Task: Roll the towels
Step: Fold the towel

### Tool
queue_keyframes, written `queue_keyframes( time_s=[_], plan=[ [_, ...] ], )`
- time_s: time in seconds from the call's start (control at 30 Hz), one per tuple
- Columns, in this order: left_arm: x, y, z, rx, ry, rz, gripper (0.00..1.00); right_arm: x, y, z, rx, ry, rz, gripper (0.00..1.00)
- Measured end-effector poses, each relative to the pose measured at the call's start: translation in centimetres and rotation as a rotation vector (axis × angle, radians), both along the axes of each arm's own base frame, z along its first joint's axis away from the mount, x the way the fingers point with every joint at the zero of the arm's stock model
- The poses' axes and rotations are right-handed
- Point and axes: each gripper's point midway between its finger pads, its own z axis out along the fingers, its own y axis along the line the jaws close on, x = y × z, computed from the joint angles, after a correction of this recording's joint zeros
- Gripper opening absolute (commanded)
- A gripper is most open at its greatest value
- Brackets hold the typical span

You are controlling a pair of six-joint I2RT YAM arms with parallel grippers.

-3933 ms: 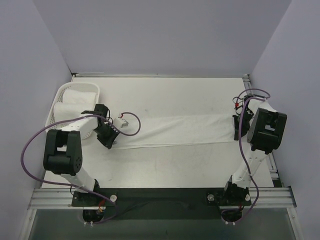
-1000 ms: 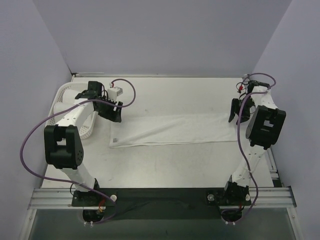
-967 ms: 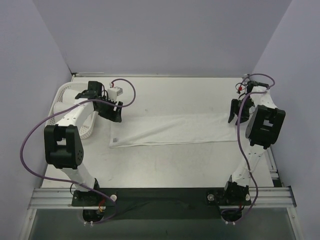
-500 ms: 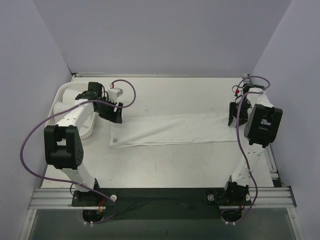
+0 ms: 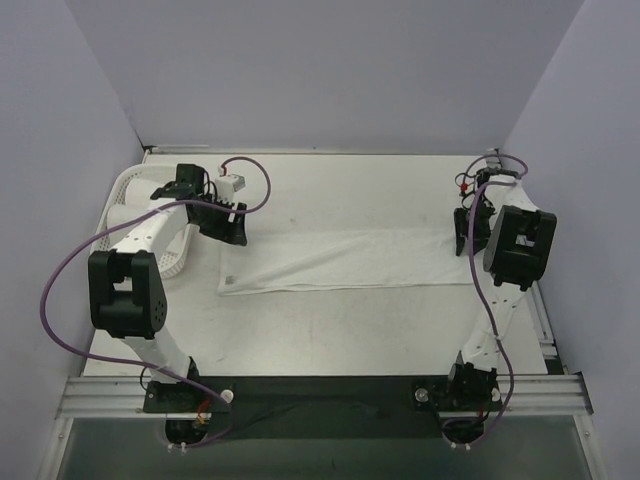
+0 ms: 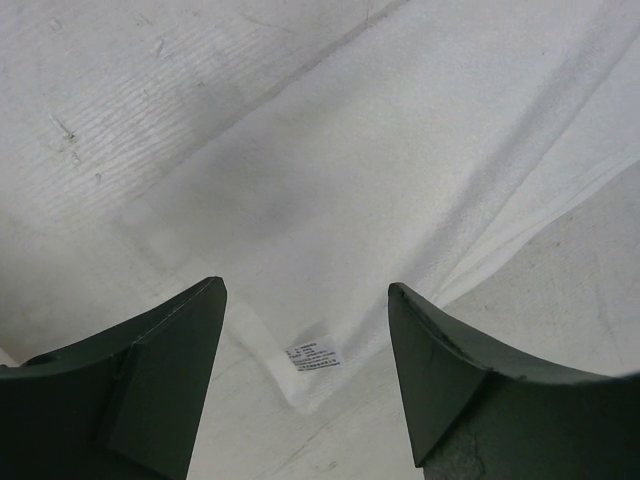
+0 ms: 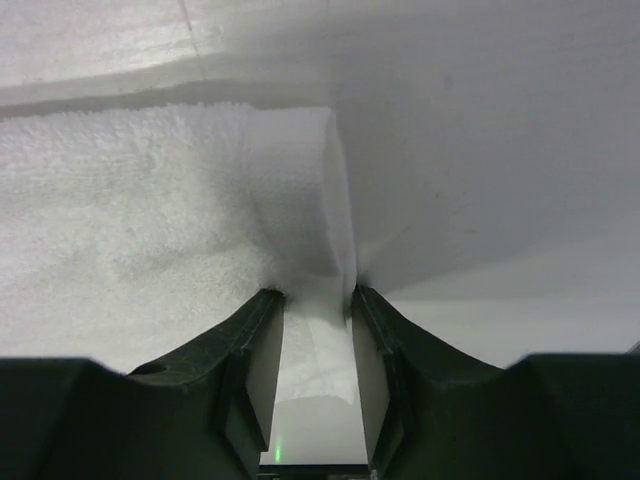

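A long white towel lies flat across the table, folded into a strip. My right gripper is closing on the towel's right end, with the edge between the fingers. My left gripper is open and hovers above the towel's left end. In the left wrist view, the towel's corner with a small label lies below, between the fingers.
A white basket holding a rolled white towel stands at the left edge of the table, beside the left arm. Walls close in the table at the back and on both sides.
My left gripper lifted off the towel's left end and moved back toward the basket. My right gripper shifted slightly left and back. The left end now lies flat.
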Motion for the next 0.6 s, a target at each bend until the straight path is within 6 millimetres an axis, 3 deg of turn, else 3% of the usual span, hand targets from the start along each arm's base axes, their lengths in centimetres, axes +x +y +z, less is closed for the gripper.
queue_keyframes(
  time_s=[0.17,0.33,0.6],
  plan=[
    [0.0,-0.4,0.2,-0.030,0.009,0.020,0.77,-0.7,0.4,0.0,0.014,0.040,0.032,0.01],
    [0.0,-0.6,0.3,-0.046,0.010,0.032,0.77,-1.4,-0.8,0.6,0.016,0.059,0.033,0.00],
    [-0.4,-0.9,0.8,-0.066,0.005,0.039,0.77,-0.2,-9.1,5.0,-0.075,-0.056,-0.032,0.00]
  ],
)
